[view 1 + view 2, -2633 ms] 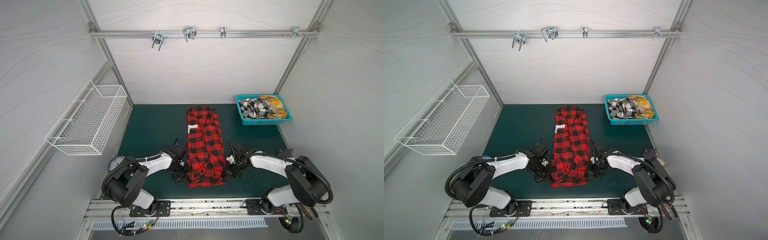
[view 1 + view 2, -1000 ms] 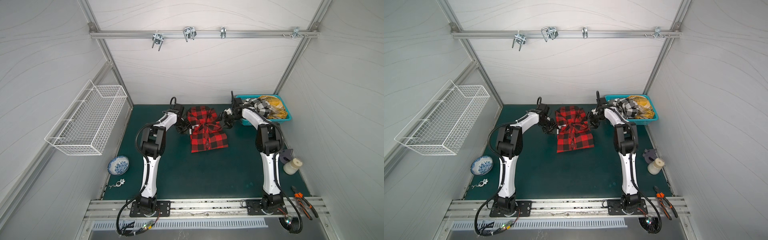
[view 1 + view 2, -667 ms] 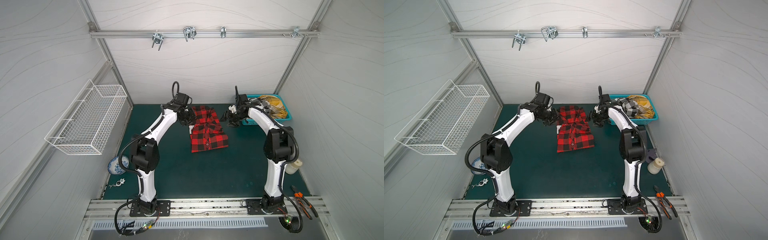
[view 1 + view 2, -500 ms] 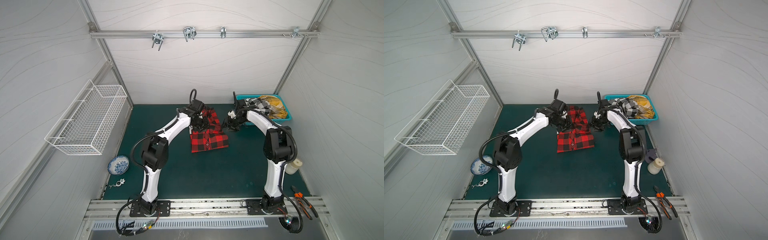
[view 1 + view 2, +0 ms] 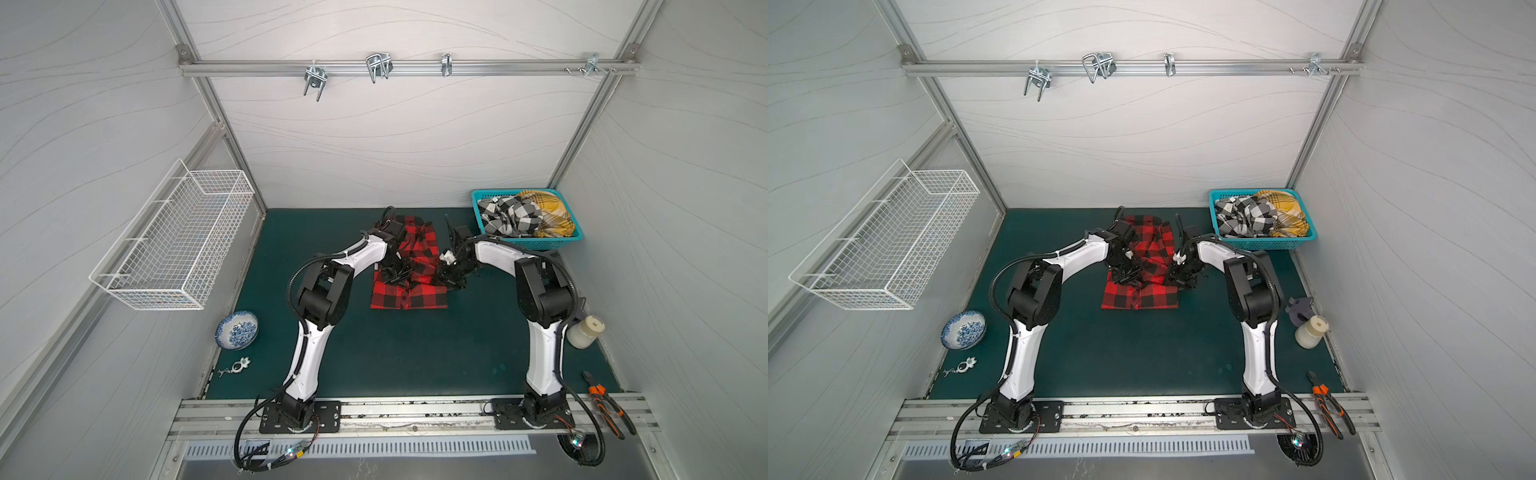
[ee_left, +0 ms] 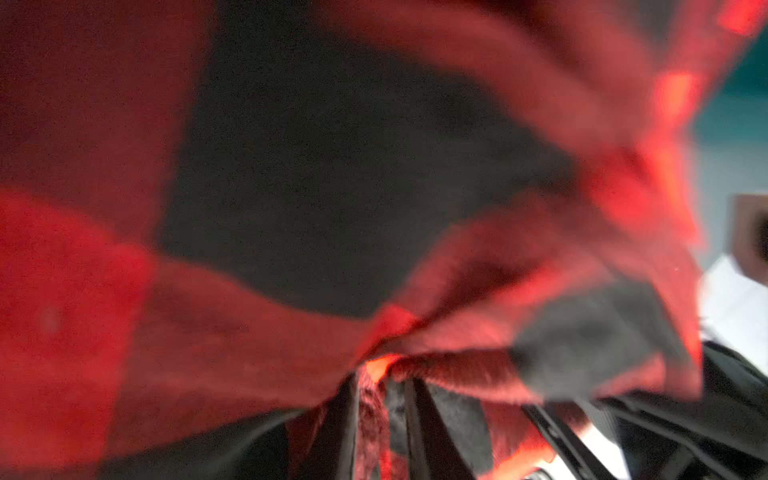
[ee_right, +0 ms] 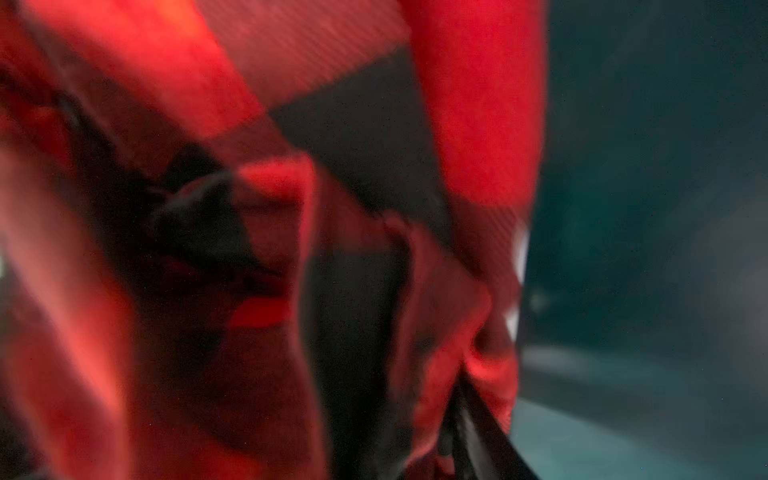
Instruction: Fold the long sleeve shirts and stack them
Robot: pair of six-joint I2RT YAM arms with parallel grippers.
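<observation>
Item 1, red-and-black plaid shirt (image 5: 409,293): on the bench (image 5: 395,353), half folded; your left hand (image 5: 395,274) and right hand (image 5: 449,279) each clench a lifted edge. Items 2–3, black-and-white check shirt (image 5: 507,214), mustard plaid shirt (image 5: 550,212): crumpled in teal basket (image 5: 540,244), not yet folded.

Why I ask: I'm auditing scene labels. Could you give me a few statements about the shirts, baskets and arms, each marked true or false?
1. The red-and-black plaid shirt lies on the dark green mat. True.
2. The mustard-yellow plaid shirt is stacked on the red shirt. False: it lies in the teal plastic basket.
3. The black-and-white check shirt lies in that teal basket. True.
4. The blue-and-white patterned bowl sits inside the white wire basket. False: it stands outside it, at the mat's left edge.
5. The left gripper and the right gripper are both at the red shirt. True.
</observation>
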